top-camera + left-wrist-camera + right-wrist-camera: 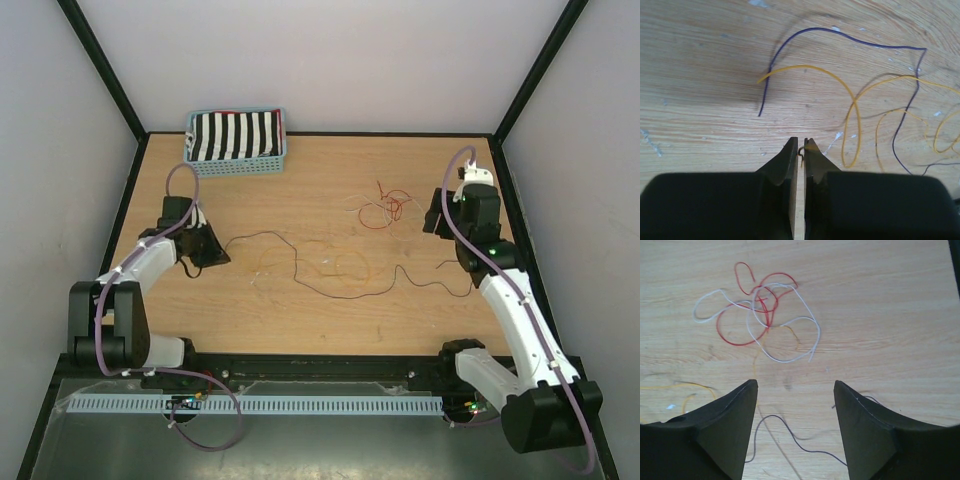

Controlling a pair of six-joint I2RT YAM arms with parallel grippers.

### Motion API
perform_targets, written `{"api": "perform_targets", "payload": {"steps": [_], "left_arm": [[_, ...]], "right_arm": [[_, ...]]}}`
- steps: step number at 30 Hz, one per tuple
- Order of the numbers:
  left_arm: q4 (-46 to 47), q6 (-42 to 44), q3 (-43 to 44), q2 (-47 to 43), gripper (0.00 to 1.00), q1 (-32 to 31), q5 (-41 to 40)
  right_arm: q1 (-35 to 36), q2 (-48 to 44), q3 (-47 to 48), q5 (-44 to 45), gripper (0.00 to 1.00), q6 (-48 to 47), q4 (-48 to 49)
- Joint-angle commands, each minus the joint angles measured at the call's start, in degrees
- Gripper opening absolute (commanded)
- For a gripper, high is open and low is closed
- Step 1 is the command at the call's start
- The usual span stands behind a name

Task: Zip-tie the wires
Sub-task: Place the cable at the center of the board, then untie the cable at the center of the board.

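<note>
The wires lie loose on the wooden table. A red and white tangle (390, 205) shows in the right wrist view (765, 315). A long black wire (300, 272) runs across the middle, with faint orange loops (345, 262) beside it. In the left wrist view the dark wire (840, 37) and orange wire (852, 115) curl ahead of my left gripper (801, 146). It is low on the table at the left (212, 255), jaws nearly closed on a small hooked wire end, orange with dark. My right gripper (795, 385) is open and empty, right of the tangle (433, 215), over a black wire (790, 432).
A blue basket (235, 166) holding black-and-white striped cloth stands at the back left. Black frame walls bound the table's sides and back. A white slotted strip (250, 404) lies along the front below the arm bases.
</note>
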Motion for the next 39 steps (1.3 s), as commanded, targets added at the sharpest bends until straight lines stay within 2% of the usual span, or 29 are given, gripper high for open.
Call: {"api": "perform_targets", "payload": {"steps": [1, 5, 7, 11, 14, 19, 22, 26, 31, 32, 33, 36, 37, 39], "left_arm": [[0.2, -1.0, -1.2, 0.3, 0.16, 0.3, -5.2], [-0.6, -1.2, -1.0, 1.2, 0.34, 0.4, -6.7], [-1.2, -1.3, -1.1, 0.7, 0.39, 0.7, -7.7], [-2.5, -2.5, -2.1, -2.4, 0.57, 3.5, -8.2], [-3.5, -2.6, -2.8, -6.3, 0.65, 6.3, -8.4], [-6.0, -1.8, -2.1, -12.4, 0.84, 11.2, -6.8], [-7.2, 0.2, 0.1, -14.7, 0.96, 11.9, -4.9], [-8.1, 3.4, 4.9, -16.1, 0.99, 11.9, -0.4], [-8.2, 6.7, 12.0, -17.6, 0.99, 11.8, 9.0], [-8.1, 7.0, 13.3, -17.9, 0.99, 11.8, 10.6], [-8.2, 7.2, 14.5, -18.1, 0.99, 11.9, 12.3], [-8.1, 8.2, 17.9, -18.4, 0.99, 11.8, 16.7], [-8.2, 8.6, 19.0, -18.3, 0.99, 11.8, 18.1], [-8.1, 9.5, 21.1, -18.0, 0.99, 11.3, 19.9]], "right_arm": [[-0.1, 2.1, 2.6, -6.1, 0.74, 1.8, 1.9], [0.0, 5.7, 2.2, -11.7, 0.79, 3.7, 5.5], [0.4, 7.9, 2.2, -13.6, 0.79, 4.8, 7.2], [1.7, 13.6, 3.2, -12.5, 0.82, 5.8, 11.4], [2.2, 20.4, 5.0, -10.7, 0.83, 5.9, 13.9], [2.2, 32.2, 10.8, -9.1, 0.83, 5.0, 15.0], [2.3, 37.5, 14.0, -8.6, 0.82, 4.3, 15.1], [2.2, 42.7, 16.5, -5.5, 0.79, 2.0, 14.8], [2.2, 47.5, 18.4, -9.0, 0.65, 0.9, 14.3], [2.2, 48.1, 18.7, -9.6, 0.59, 0.8, 14.2], [2.2, 48.8, 18.9, -9.7, 0.52, 0.6, 14.0], [2.2, 48.4, 20.4, -9.3, 0.12, 0.2, 12.3], [2.2, 47.5, 21.2, -8.8, 0.04, 0.2, 11.8], [2.2, 45.5, 23.6, -7.7, 0.00, -0.2, 10.8]]}}
